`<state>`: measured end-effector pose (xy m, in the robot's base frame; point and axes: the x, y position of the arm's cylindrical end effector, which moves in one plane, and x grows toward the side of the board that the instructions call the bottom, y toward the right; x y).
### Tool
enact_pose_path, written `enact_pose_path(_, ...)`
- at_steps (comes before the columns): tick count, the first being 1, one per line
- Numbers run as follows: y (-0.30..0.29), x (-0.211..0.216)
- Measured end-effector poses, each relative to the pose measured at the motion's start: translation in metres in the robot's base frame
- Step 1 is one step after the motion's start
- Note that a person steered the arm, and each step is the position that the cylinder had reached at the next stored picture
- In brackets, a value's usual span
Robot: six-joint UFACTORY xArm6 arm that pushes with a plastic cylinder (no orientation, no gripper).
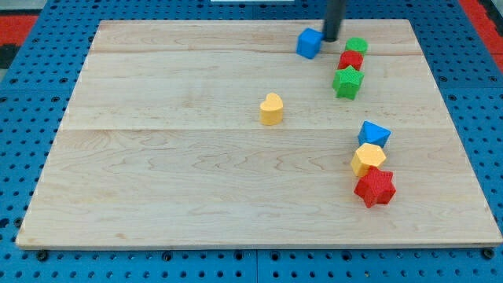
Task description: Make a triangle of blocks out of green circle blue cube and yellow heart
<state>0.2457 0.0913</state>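
the wooden counter (196, 181) held every block loose on its surface; no container showed. the arm carried no claw, only a dark rod, so nothing was held. my tip (331, 40) stood touching or just beside the blue cube (309, 43), on that cube's right. just right of my tip sat the green circle (357, 45), with a red block (350, 60) and a green star (347, 82) below it. the yellow heart (271, 109) lay well below and left of the blue cube. far below the cube clustered a blue block (373, 134), a yellow block (368, 159) and a red star (375, 188).
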Motion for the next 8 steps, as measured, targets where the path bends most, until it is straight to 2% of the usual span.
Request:
enact_pose_path(1,-0.009,0.003)
enact_pose_path(2,0.064,-0.015)
enact_pose_path(3,0.125,-0.001)
enact_pose_path(4,0.091,0.018)
enact_pose_path(5,0.001,0.028)
enact_pose_path(6,-0.002,0.045)
enact_pose_path(7,0.014,0.011)
enact_pose_path(8,-0.031,-0.002)
